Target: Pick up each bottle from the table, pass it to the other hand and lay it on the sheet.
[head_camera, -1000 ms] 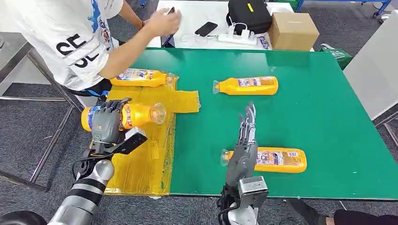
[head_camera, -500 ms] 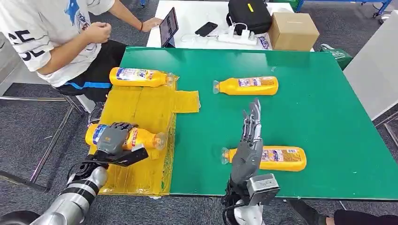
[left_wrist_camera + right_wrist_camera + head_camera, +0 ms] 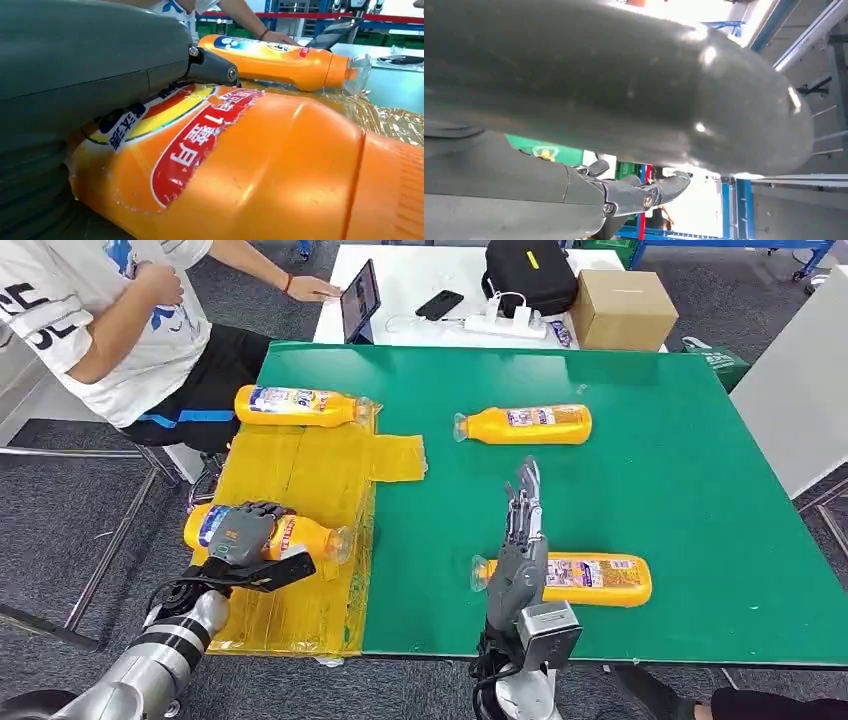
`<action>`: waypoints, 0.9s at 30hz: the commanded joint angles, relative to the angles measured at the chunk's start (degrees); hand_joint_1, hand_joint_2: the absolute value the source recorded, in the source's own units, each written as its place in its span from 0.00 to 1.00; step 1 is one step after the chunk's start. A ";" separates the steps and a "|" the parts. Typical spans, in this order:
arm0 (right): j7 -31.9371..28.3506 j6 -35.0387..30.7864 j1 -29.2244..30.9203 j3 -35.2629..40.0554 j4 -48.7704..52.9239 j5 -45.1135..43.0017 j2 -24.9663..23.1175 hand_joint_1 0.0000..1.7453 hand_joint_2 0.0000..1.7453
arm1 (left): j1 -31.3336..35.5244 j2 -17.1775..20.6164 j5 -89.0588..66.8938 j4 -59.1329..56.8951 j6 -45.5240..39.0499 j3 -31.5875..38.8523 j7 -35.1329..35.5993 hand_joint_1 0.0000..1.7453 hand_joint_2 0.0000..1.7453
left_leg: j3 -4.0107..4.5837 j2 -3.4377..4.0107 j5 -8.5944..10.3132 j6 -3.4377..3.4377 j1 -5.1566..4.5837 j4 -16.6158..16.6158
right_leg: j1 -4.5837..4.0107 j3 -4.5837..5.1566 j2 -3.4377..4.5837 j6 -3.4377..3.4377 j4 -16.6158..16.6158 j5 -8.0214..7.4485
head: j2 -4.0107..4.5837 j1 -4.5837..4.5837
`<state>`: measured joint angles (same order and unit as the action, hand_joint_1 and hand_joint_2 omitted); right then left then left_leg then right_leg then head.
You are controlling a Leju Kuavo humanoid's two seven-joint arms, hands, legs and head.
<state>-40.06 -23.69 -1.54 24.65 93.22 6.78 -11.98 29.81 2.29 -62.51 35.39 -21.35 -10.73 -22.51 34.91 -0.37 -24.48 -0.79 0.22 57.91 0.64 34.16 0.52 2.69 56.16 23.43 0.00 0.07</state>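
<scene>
Even, bright overhead light fills the head view, with soft shadows on the green table (image 3: 700, 490). The right wrist view is blown out at the far windows, its near grey cover blurred and glinting.

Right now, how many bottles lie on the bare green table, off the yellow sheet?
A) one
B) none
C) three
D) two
D: the far bottle and the near bottle lie on the green table; the other two are at the yellow sheet.

Glossy plastic bottle (image 3: 260, 165) on crinkly shiny film sheet (image 3: 300, 480); matt green table (image 3: 650, 480)
</scene>
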 commanded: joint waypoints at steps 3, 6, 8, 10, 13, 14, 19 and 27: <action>0.06 3.13 1.20 -3.30 -7.01 -0.45 -0.75 0.00 1.00 | -1.15 1.19 2.00 -4.32 7.66 -1.31 0.07 0.00 0.00 | -0.20 0.10 -0.03 0.02 0.01 -0.08 | -0.02 -0.18 0.06 -0.05 -0.09 -0.01 | 0.00 0.00; 0.06 4.11 1.89 -4.29 -9.45 -0.03 -1.32 0.00 1.00 | -2.66 1.77 6.89 -2.67 14.18 -0.17 -2.75 0.00 0.00 | -0.34 0.02 -0.04 0.03 0.01 -0.13 | -0.02 -0.35 0.06 -0.06 -0.14 0.00 | 0.00 0.00; 0.06 4.26 2.33 -4.91 -10.23 -0.33 -1.76 0.00 1.00 | -3.97 2.60 10.31 -1.48 17.91 0.54 -4.84 0.00 0.00 | -0.32 -0.01 -0.03 0.02 0.00 -0.11 | -0.01 -0.34 0.05 -0.05 -0.10 0.00 | 0.00 0.00; 0.06 4.58 2.72 -5.57 -11.37 -1.06 -2.10 0.00 1.00 | -5.24 3.88 12.43 -0.13 21.37 0.00 -6.35 0.00 0.00 | -0.48 0.16 -0.03 0.04 0.03 -0.18 | -0.05 -0.46 0.17 -0.10 -0.20 -0.06 | 0.00 -0.02; 0.06 5.24 3.30 -6.20 -12.94 -1.64 -2.41 0.00 1.00 | -6.65 4.80 15.64 1.85 24.93 -0.21 -7.76 0.00 0.00 | -0.67 0.07 -0.01 0.05 0.01 -0.21 | -0.03 -0.68 0.18 -0.15 -0.18 -0.02 | 0.00 0.00; 0.06 5.67 3.37 -6.33 -13.08 -1.79 -2.47 0.00 1.00 | -6.98 5.13 16.98 2.57 26.41 -0.43 -8.03 0.00 0.00 | -0.65 -0.10 -0.02 0.05 0.00 -0.17 | -0.01 -0.71 0.06 -0.13 -0.12 0.04 | 0.00 0.02; 0.06 6.26 4.09 -6.41 -15.15 -1.81 -2.88 0.00 1.00 | -11.25 3.81 34.96 9.54 38.06 5.14 -10.23 0.00 0.00 | -0.83 0.02 -0.01 0.07 0.01 -0.23 | -0.02 -0.85 0.18 -0.17 -0.17 -0.01 | 0.00 -0.02; 0.06 6.16 3.88 -6.62 -15.85 -1.21 -3.31 0.00 1.00 | -12.43 -1.34 46.51 15.25 35.84 12.01 -8.15 0.00 0.00 | -0.75 -0.28 0.02 0.08 -0.02 -0.16 | 0.01 -0.81 -0.08 -0.14 -0.09 0.08 | 0.00 0.00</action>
<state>-40.06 -17.51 0.15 19.87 82.97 5.11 -15.02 21.98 5.73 -25.93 46.41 15.69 -7.06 -32.37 34.29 -0.83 -24.46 -0.72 0.22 57.84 0.64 33.42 0.32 2.60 56.14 23.54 0.00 0.07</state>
